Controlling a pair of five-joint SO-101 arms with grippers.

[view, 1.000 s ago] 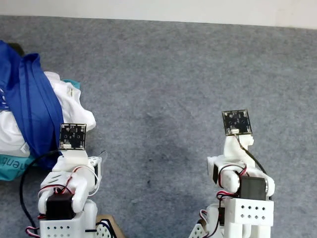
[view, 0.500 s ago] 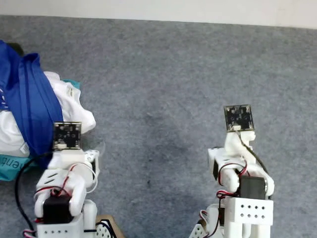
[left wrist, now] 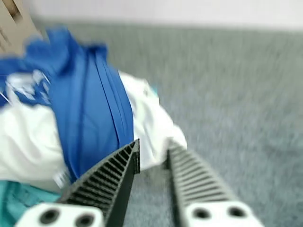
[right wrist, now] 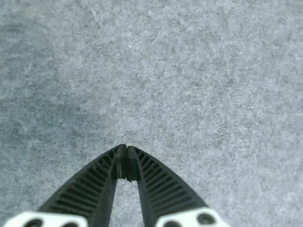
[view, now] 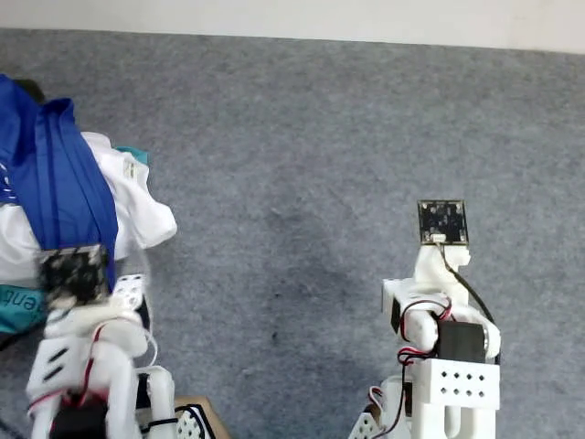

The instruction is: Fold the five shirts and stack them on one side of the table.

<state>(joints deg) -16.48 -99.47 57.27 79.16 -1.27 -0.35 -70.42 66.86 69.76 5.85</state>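
Along the left edge of the grey table (view: 320,137) we saw the shirt pile (view: 37,238), blue shirt (view: 55,174) over white shirt (view: 137,206), broad grey surface to its right, left gripper (left wrist: 154,150) nearly closed near it, swung leftward since before, right gripper (right wrist: 126,163) pressed together.

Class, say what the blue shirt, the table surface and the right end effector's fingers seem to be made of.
Blue shirt: thin fabric, perhaps polyester; it drapes in soft folds. Table surface: grey felt or carpet, matte and fuzzy. Fingers of the right end effector: matte black plastic, ribbed.
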